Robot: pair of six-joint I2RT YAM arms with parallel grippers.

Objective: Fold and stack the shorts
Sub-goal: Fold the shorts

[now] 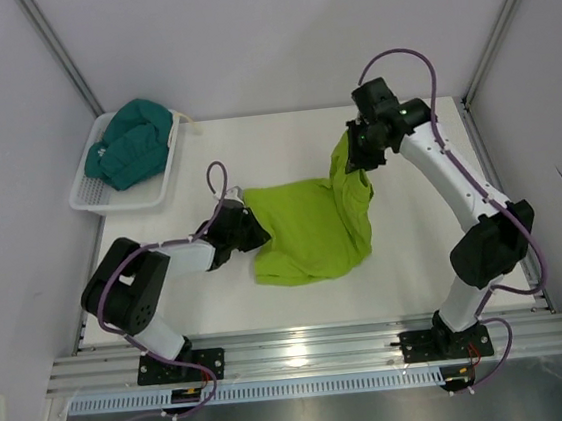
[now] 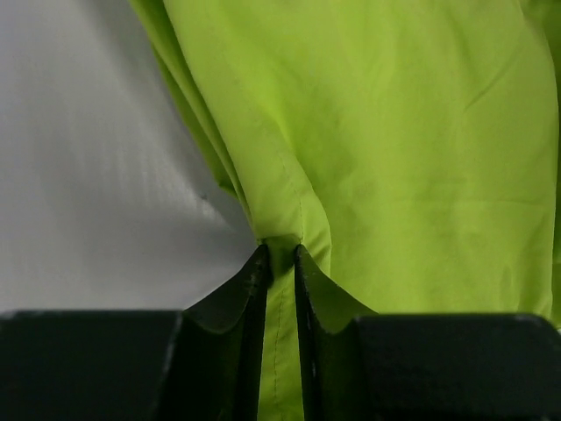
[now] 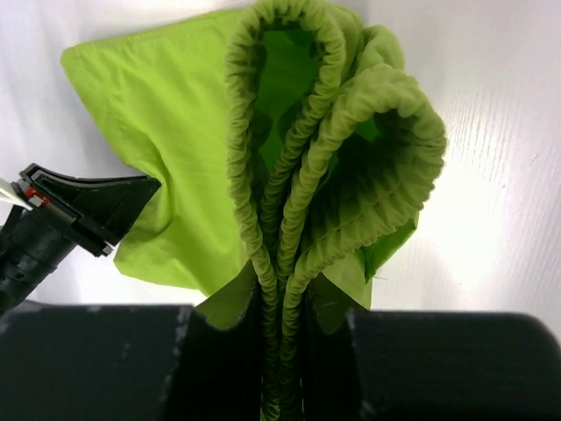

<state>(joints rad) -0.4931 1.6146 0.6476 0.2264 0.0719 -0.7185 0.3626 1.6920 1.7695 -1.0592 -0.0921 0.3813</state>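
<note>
The lime green shorts (image 1: 313, 229) lie crumpled in the middle of the table. My left gripper (image 1: 253, 229) is low at their left edge, shut on a stitched hem (image 2: 280, 263) of the fabric. My right gripper (image 1: 356, 154) is raised at the shorts' far right corner, shut on the bunched elastic waistband (image 3: 285, 263), which hangs in ruffled loops below it. The dark teal shorts (image 1: 133, 143) sit heaped in the white basket (image 1: 93, 195) at the back left, with a cream drawstring showing.
The basket stands against the left wall at the table's far left corner. Metal frame posts rise at both back corners. The left arm's black gripper (image 3: 79, 210) shows at the left of the right wrist view.
</note>
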